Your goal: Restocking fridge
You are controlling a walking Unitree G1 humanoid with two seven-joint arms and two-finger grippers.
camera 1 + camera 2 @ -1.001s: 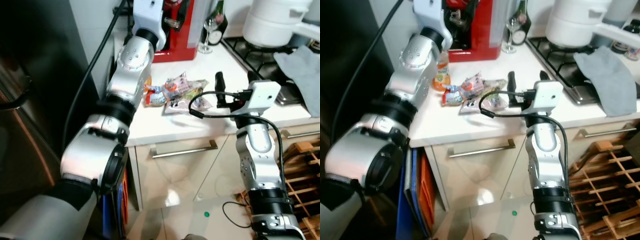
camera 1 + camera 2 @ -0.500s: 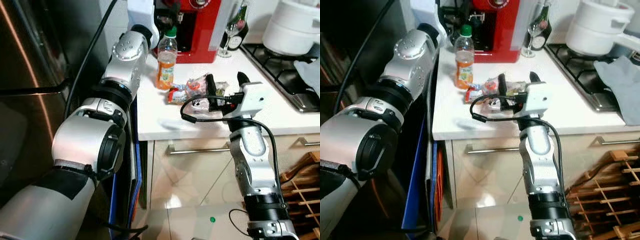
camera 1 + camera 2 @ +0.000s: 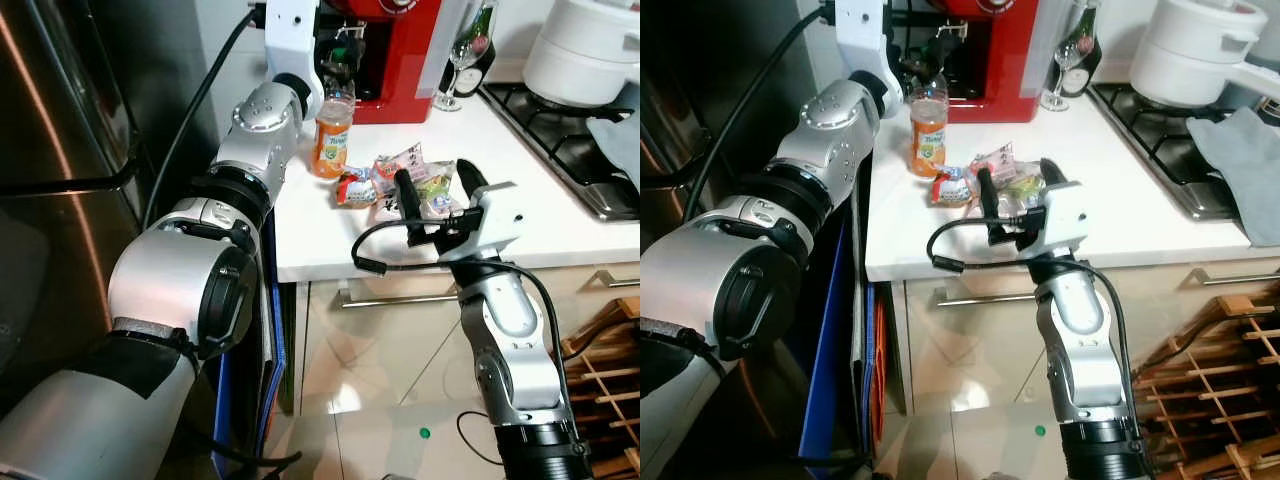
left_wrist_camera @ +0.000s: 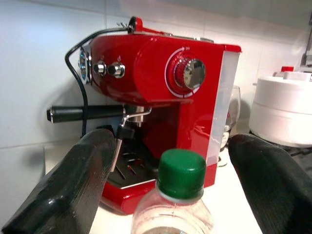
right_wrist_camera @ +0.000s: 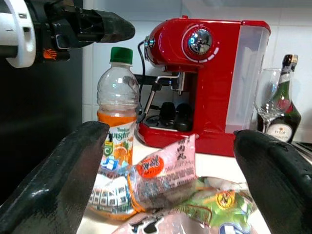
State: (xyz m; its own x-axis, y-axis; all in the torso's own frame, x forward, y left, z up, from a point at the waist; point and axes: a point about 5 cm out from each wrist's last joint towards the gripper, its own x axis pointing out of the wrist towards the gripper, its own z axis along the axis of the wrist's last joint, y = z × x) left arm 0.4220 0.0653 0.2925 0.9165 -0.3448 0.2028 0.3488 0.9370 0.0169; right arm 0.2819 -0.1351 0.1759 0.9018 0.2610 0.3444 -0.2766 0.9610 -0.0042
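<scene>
Reaching over the white counter (image 3: 520, 225), we have our left gripper (image 3: 925, 62) poised above the juice bottle (image 3: 928, 128), fingers apart either side of its green cap (image 4: 182, 173) and touching nothing. Our right gripper (image 3: 432, 190) hovers wide open just before the snack packets (image 5: 168, 178). We should lower the left squarely and close below the cap.
</scene>
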